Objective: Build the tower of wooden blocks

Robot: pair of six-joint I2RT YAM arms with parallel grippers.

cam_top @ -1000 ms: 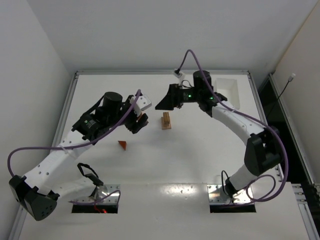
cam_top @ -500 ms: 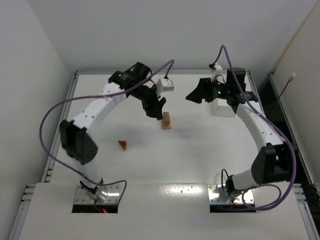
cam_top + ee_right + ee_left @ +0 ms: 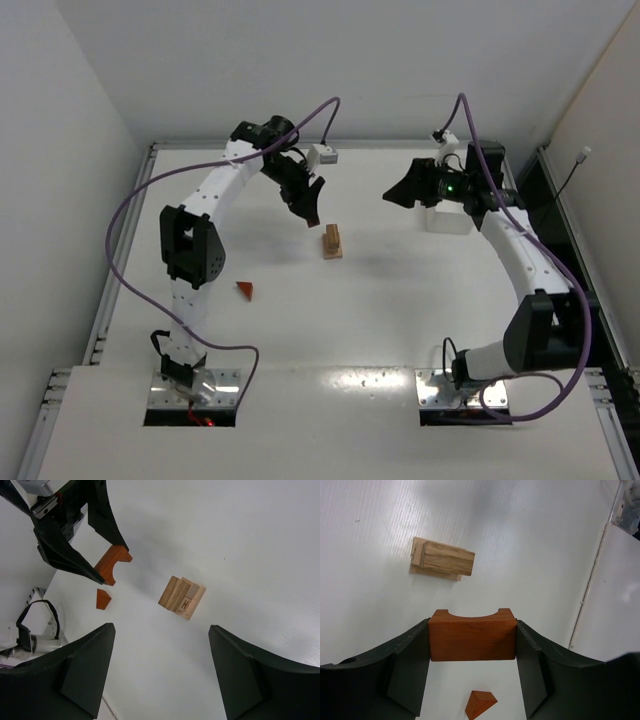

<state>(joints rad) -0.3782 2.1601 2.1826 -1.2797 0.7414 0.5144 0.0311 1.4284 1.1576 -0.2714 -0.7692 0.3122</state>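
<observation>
A small stack of pale tan blocks stands on the white table mid-field; it also shows in the left wrist view and the right wrist view. My left gripper is shut on a reddish-brown arch block, held in the air up and left of the stack; the arch also shows in the right wrist view. A reddish-brown wedge lies alone on the table to the left, seen too in the left wrist view. My right gripper is open and empty, right of the stack.
A white plastic tray sits at the back right, under my right arm. The table's metal side rails run along its left and right edges.
My left arm has swung down and across the table with the arch block, coming close to the stack. My right gripper has drawn back to the right, away from the stack.
</observation>
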